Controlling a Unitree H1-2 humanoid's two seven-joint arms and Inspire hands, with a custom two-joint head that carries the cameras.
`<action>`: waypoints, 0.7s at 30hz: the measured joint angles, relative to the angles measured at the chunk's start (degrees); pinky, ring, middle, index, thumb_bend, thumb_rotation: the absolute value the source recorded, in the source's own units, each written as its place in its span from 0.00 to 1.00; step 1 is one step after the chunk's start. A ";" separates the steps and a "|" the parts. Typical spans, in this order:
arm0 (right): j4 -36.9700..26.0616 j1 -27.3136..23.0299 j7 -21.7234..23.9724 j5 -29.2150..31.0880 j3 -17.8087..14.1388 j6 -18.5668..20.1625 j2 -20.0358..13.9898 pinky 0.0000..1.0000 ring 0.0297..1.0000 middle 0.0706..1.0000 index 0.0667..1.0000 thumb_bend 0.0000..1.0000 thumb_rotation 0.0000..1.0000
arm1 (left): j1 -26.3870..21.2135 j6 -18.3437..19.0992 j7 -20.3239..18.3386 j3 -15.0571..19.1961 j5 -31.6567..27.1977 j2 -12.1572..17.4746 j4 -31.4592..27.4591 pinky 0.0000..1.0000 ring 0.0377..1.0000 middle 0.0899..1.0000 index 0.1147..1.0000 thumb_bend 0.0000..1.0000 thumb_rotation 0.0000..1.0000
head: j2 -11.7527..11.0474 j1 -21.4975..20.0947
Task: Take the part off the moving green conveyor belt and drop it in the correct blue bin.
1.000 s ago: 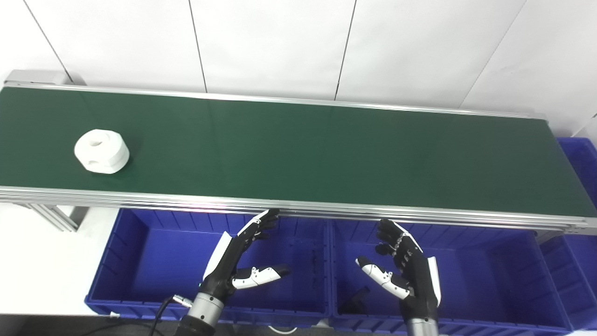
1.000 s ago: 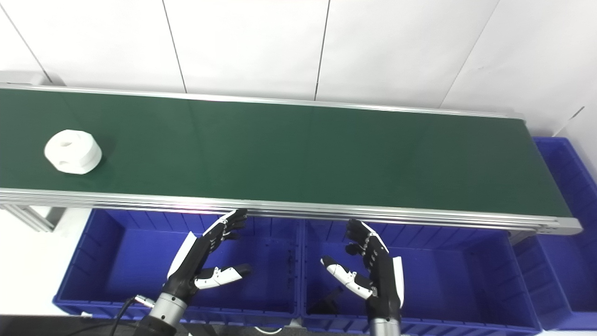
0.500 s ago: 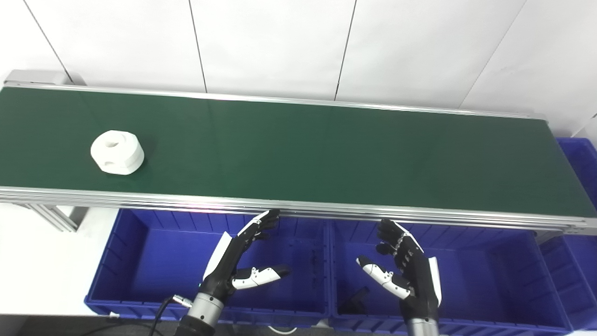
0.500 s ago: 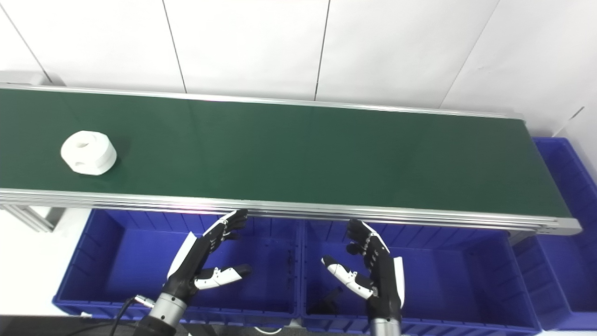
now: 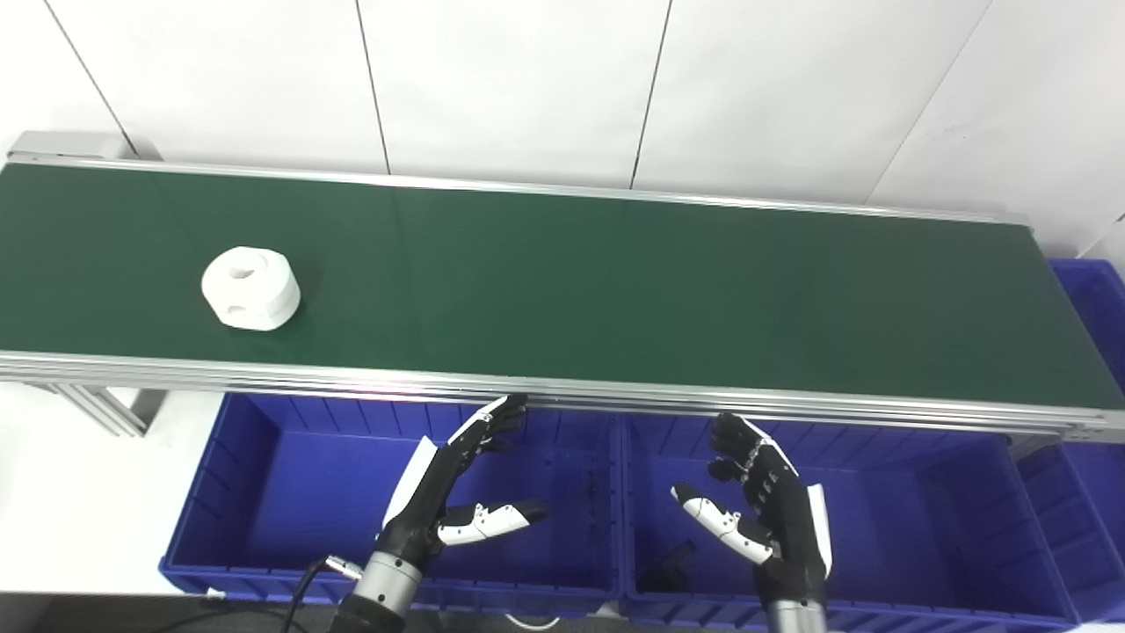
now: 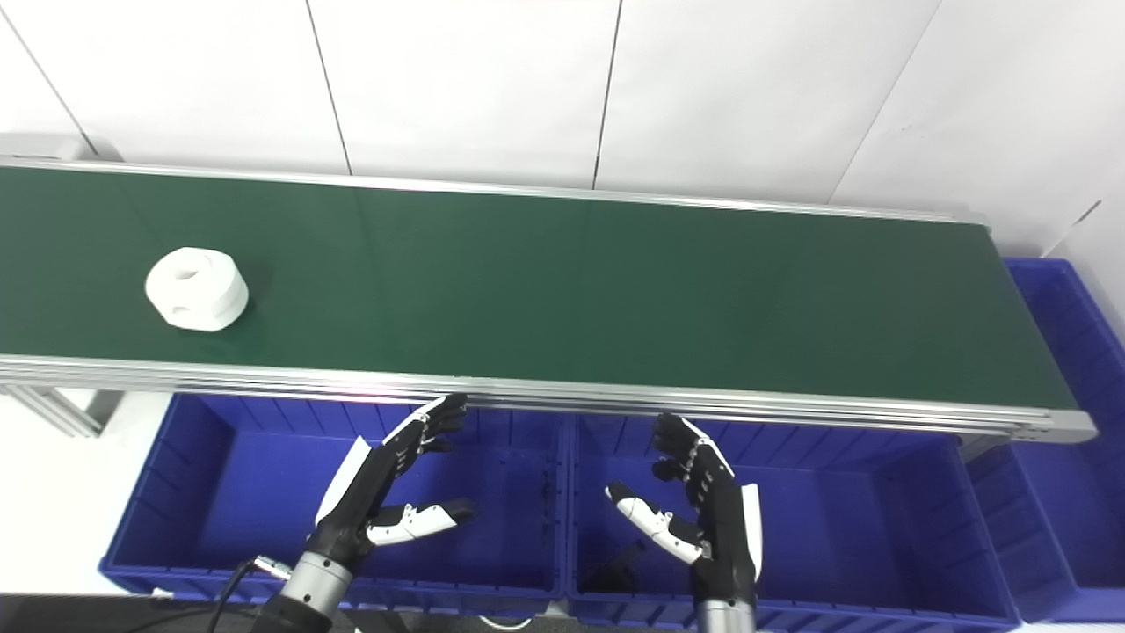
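The conveyor belt runs left to right across the scene, with the wall behind it; the part lies on the belt toward its left end, near the front rail; below the front rail two bins sit side by side, the left bin and the right bin; a third bin stands past the belt's right end; the left hand hangs over the left bin, the right hand over the right one, both apart from the part.
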 measured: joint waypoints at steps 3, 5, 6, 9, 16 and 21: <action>-0.59 0.04 0.00 0.02 -0.02 0.01 0.03 0.76 0.79 0.76 0.75 0.66 0.11 | 0.00 -0.01 0.00 0.01 -0.01 -0.01 0.00 0.77 0.83 0.85 0.86 0.68 0.59 | 0.09 0.00; -0.91 0.05 0.00 0.10 -0.06 0.01 0.06 0.75 0.79 0.76 0.74 0.66 0.11 | 0.00 -0.01 0.00 0.01 0.00 -0.01 0.00 0.76 0.83 0.85 0.86 0.67 0.59 | 0.17 0.00; -0.91 0.05 -0.03 -0.01 -0.06 0.02 0.08 0.75 0.79 0.76 0.74 0.66 0.11 | 0.00 -0.01 0.00 0.01 0.00 -0.01 -0.01 0.76 0.83 0.85 0.86 0.67 0.59 | 0.18 0.00; -0.91 0.17 -0.24 -0.60 -0.10 0.04 0.18 0.75 0.79 0.76 0.74 0.66 0.11 | 0.00 -0.01 0.00 0.02 0.02 0.00 -0.02 0.75 0.82 0.85 0.85 0.68 0.59 | 0.09 0.00; -0.80 0.21 -0.08 0.29 -0.11 0.03 0.16 0.75 0.79 0.76 0.74 0.66 0.11 | 0.03 -0.02 -0.02 0.01 -0.03 -0.02 0.00 0.78 0.84 0.87 0.86 0.67 0.58 | -1.41 4.66; -0.23 0.56 1.28 3.41 -0.48 -0.04 -0.42 0.78 0.79 0.77 0.75 0.67 0.10 | 0.63 -0.07 -0.05 -0.45 -0.27 -0.46 0.29 0.79 0.86 0.89 0.87 0.69 0.59 | -6.14 14.39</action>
